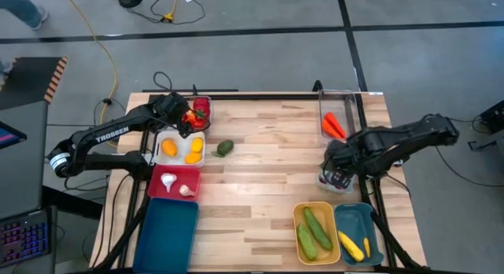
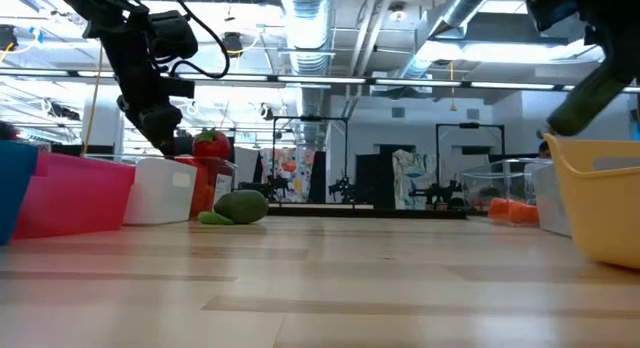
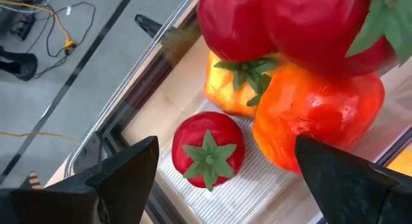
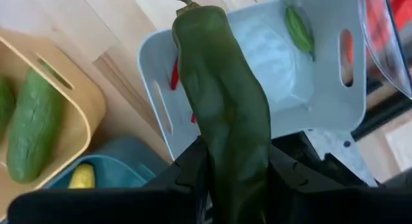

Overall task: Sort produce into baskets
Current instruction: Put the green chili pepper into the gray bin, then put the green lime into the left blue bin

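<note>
My right gripper is shut on a long dark green pepper and hangs over a pale basket that holds a small green chilli and a red one. In the high view this gripper is at the table's right edge. My left gripper stands open above the clear basket at the far left. Its fingers stand on either side of a red tomato, which lies beside red and orange peppers. My right gripper pinches the green pepper between its two fingers at the end away from the stem. The fingers come from above, pointing down. The pepper hangs below them, stem end lowest, clear of the pale basket.
A green vegetable lies loose on the table by the white basket. Nearer on the left are a pink-red basket with garlic and a dark teal one. On the right are a carrot basket, a cucumber basket and a teal basket.
</note>
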{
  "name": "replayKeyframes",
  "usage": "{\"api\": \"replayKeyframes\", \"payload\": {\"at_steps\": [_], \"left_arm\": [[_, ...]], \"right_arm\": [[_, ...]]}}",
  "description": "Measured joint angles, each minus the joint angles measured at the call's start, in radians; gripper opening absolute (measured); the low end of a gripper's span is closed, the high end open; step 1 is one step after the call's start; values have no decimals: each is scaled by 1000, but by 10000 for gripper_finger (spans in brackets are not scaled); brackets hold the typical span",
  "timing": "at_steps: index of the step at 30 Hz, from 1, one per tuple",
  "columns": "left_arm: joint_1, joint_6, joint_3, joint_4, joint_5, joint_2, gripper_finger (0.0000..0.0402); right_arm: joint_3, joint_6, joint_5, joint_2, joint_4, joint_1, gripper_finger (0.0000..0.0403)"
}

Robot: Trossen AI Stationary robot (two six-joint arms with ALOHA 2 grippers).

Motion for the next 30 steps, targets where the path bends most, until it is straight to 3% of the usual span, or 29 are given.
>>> {"api": "replayKeyframes", "payload": {"at_steps": [10, 19, 26, 30], "left_arm": [[-1, 34, 0, 49, 39, -86, 352], [-31, 4, 0, 100, 88, -190, 352], [-72, -91, 0, 164, 280, -209, 352], [-152, -170, 0, 230, 367, -200, 352]], "right_arm": [[-3, -61, 0, 51, 3, 11, 136], [-3, -61, 0, 78, 3, 11, 207], [-3, -62, 0, 76, 4, 11, 234], [-3, -62, 0, 76, 3, 11, 234]]}}
